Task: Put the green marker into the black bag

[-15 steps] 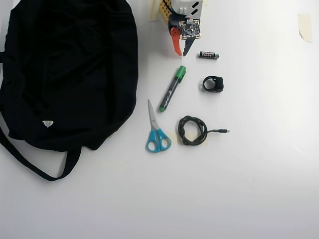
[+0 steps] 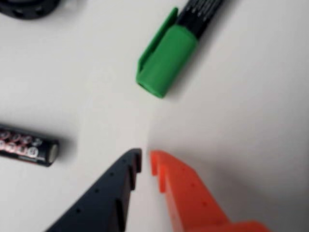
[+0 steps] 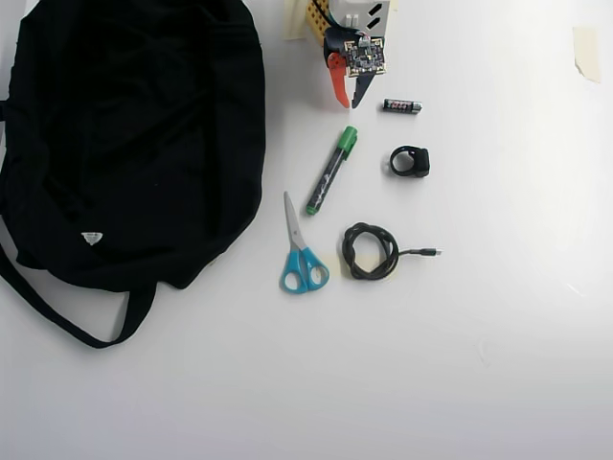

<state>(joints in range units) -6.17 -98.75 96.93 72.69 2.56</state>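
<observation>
The green marker lies flat on the white table, tilted, its green cap toward the top of the overhead view and its small green end toward the bottom. In the wrist view the cap sits near the top of the frame with the black barrel running off the upper edge. The gripper hangs just above the cap end in the overhead view, not touching the marker. Its 2 jaws, one orange and one black, stand almost closed with only a narrow slit between the tips and nothing held between them.

A short black battery lies just right of the gripper in the overhead view. Below it is a small black ring-shaped object, too blurred in the wrist view to identify. Blue-handled scissors lie just left of and below the marker's lower end, and a coiled black cable rests to their right.

The black bag fills the upper left of the overhead view, well apart from the marker, a strap looping below it.
</observation>
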